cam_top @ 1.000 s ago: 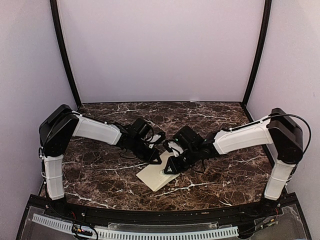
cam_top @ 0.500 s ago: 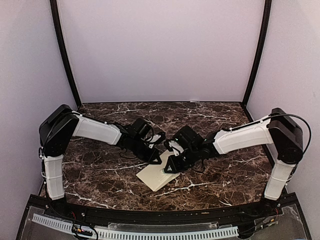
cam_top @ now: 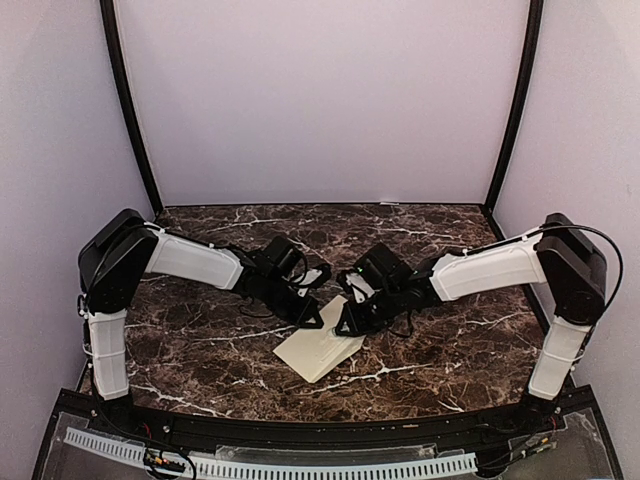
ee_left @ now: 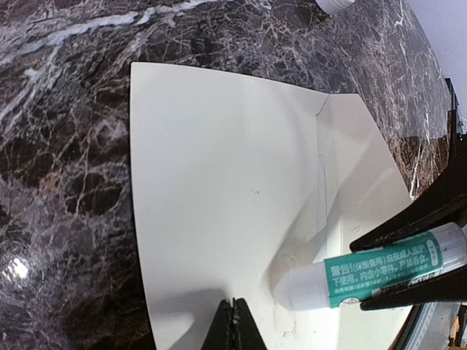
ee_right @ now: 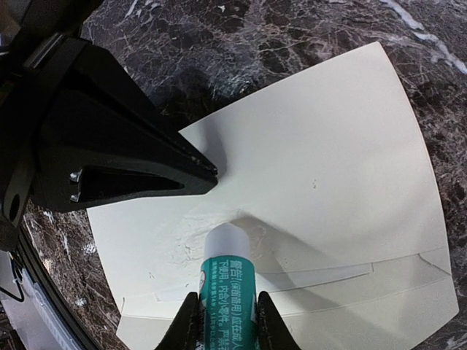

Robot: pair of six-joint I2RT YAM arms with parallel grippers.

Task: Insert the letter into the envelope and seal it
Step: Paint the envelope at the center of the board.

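The cream envelope (cam_top: 318, 352) lies flat on the marble table, its flap area facing up (ee_left: 219, 182). My left gripper (cam_top: 313, 320) is shut, and its tips (ee_left: 235, 321) press down on the envelope's face. My right gripper (cam_top: 345, 328) is shut on a glue stick with a green label (ee_right: 228, 281). The stick's white tip touches the envelope beside a fold edge, with faint smears around it. The stick also shows in the left wrist view (ee_left: 372, 273). The left gripper (ee_right: 131, 164) lies just left of the tip. The letter is not in view.
A small white round object (ee_left: 332, 4) sits on the table just beyond the envelope's far edge. Dark marble table (cam_top: 450, 340) stretches to both sides. The purple walls and black frame posts (cam_top: 510, 110) enclose the back and sides.
My right gripper has moved the glue stick a little up and to the right across the envelope. The left gripper has stayed pressed on the envelope.
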